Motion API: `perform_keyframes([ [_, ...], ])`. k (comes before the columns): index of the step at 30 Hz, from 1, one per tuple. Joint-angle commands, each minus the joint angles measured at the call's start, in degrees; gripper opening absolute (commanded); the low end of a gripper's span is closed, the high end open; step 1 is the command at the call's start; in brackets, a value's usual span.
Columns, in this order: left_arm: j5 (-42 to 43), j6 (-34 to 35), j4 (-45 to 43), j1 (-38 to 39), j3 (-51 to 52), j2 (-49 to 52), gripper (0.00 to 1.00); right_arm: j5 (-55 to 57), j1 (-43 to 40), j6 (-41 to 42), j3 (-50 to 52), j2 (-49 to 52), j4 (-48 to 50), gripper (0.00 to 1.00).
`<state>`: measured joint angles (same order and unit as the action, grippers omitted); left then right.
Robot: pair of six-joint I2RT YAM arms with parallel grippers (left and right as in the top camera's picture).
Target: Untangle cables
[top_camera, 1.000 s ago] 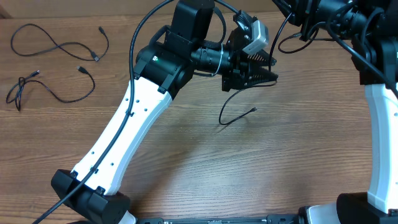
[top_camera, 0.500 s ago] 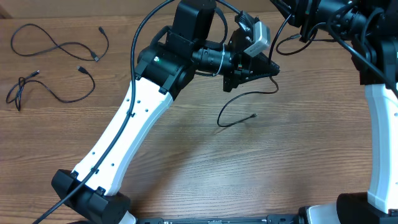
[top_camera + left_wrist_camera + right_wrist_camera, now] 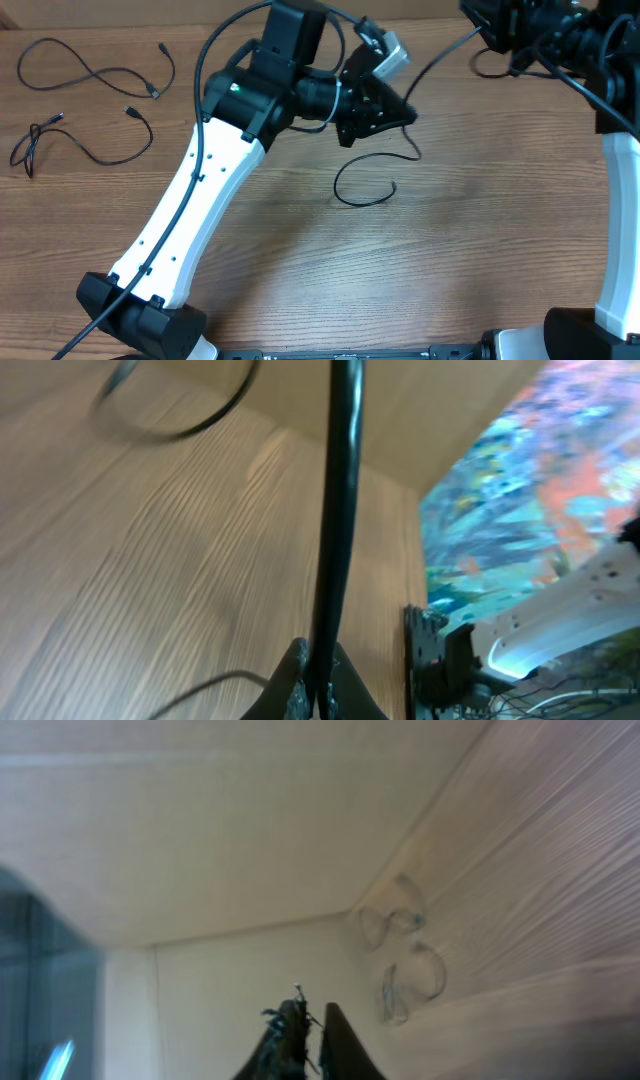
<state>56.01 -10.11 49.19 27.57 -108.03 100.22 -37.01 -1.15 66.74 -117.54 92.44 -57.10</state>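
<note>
The left gripper [image 3: 318, 665] is clamped on a cable [image 3: 340, 510], which rises straight out from between its closed jaws in the left wrist view. Seen from overhead, that taut stretch runs up and to the right toward the right gripper [image 3: 305, 1020]. The right gripper's jaws are nearly together; I cannot tell whether they pinch the far end.

Below the left gripper, the cable's free tail hangs in the air and curls into an open loop. Its plug [image 3: 393, 185] ends on the loop's right side, pointing roughly up.

The task looks mostly done. The upper cable [image 3: 100, 70] and lower cable [image 3: 105, 162] lie at the desk's far left corner, near each other but apart and well clear of the held one. What is left, by my reading, is to lay this third cable down on its own.
</note>
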Motion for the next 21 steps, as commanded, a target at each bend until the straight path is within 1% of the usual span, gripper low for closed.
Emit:
perform_keyframes([
  [1,-8.22,1.40,3.50,-0.61,-0.02,0.17,0.04,6.40,-0.52,-11.08,-0.92,-0.07,-3.78,0.10],
  [4,-12.50,1.38,6.36,-0.59,-0.02,0.17,0.04,10.78,-0.52,-16.31,-0.92,-0.07,-9.27,0.14],
  [10,-19.47,1.88,9.79,-0.59,-0.02,0.17,0.04,21.09,-0.48,-24.50,-0.92,-0.04,-20.41,0.30],
  [12,-22.95,3.63,10.75,-0.61,-0.02,0.17,0.04,23.82,-0.48,-26.73,-0.92,-0.02,-23.54,0.35],
  [14,-26.10,5.01,11.63,-0.61,-0.02,0.17,0.04,25.03,-0.48,-28.89,-0.92,0.00,-25.66,0.41],
  [17,-27.58,5.01,12.83,-0.59,-0.02,0.17,0.04,25.00,-0.48,-31.71,-0.68,0.04,-27.45,0.50],
  [18,-28.48,5.01,13.55,-0.59,-0.04,0.17,0.04,25.00,-0.48,-32.57,-0.31,0.04,-27.93,0.55],
  [21,-29.77,5.03,15.10,-0.57,-0.17,0.17,0.04,25.03,-0.48,-32.76,0.83,0.07,-28.33,0.61],
])
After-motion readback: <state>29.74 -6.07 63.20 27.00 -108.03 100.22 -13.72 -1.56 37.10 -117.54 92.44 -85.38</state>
